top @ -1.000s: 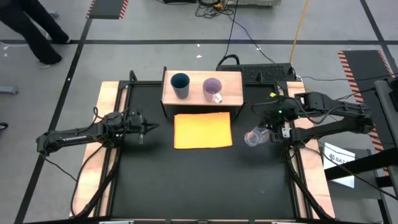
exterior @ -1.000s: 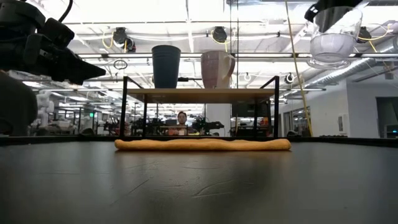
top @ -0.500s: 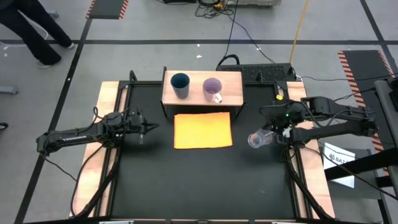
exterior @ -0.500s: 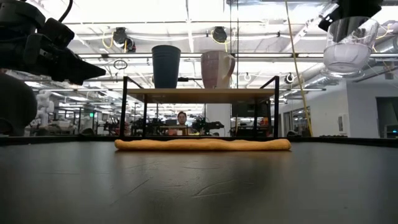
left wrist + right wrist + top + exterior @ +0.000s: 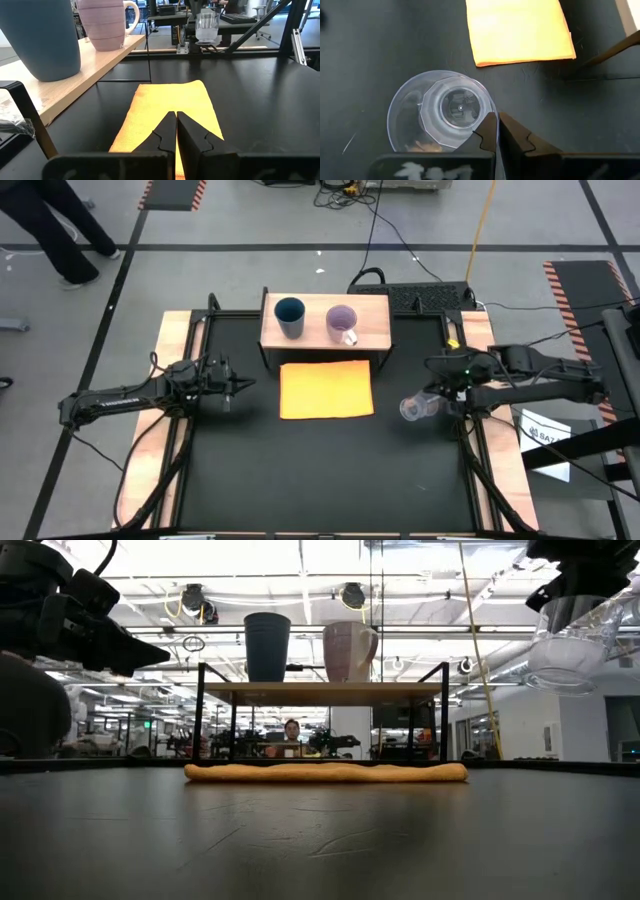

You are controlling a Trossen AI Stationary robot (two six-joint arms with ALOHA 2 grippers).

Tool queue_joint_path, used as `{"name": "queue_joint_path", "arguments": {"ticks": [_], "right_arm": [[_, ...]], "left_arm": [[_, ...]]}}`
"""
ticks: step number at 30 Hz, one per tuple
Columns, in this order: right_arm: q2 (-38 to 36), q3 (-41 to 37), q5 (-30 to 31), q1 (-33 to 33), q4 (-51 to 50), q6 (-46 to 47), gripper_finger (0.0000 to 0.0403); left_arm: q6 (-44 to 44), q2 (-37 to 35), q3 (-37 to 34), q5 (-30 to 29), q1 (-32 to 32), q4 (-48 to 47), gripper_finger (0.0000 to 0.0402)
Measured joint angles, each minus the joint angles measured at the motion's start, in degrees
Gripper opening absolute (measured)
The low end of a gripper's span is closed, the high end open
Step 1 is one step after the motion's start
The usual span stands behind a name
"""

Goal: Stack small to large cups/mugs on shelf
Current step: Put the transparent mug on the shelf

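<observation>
A dark blue tumbler [image 5: 290, 315] and a lilac mug [image 5: 342, 323] stand upright side by side on the wooden shelf [image 5: 375, 320] at the far middle of the table. Above the table's right side my right gripper [image 5: 432, 402] is shut on a clear cup [image 5: 413, 408], which also shows high up in the low view [image 5: 570, 640]. At the table's left my left gripper [image 5: 245, 385] stays shut and level with nothing in it, pointing toward the orange sheet [image 5: 170, 105]. My right gripper pinches the clear cup's rim [image 5: 489, 116] between its two fingers, one inside the cup and one outside. The fingers slant down from the table's right side. The cup hangs below them, mouth up and a little tilted, clear of the table.
A flat orange sheet [image 5: 327, 388] lies on the black tabletop just in front of the shelf. Wooden borders run along the table's left and right sides. A person's legs [image 5: 60, 230] show on the floor beyond the far left corner.
My right gripper has drawn back toward the table's right edge and sunk a little, carrying the clear cup with it. The cup stays clear of the table, hanging below the fingers.
</observation>
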Motion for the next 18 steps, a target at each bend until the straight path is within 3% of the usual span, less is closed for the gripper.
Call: {"name": "queue_joint_path", "arguments": {"ticks": [7,18], "right_arm": [[-3.93,-2.31,-0.01,0.00,1.63,0.13,0.0000],[-4.23,-3.11,-0.02,0.00,2.73,0.13,0.0000]], "left_arm": [[-0.02,0.00,0.00,0.00,0.01,0.00,0.0017],[-0.13,0.00,0.00,-0.02,0.02,-0.01,0.0017]]}}
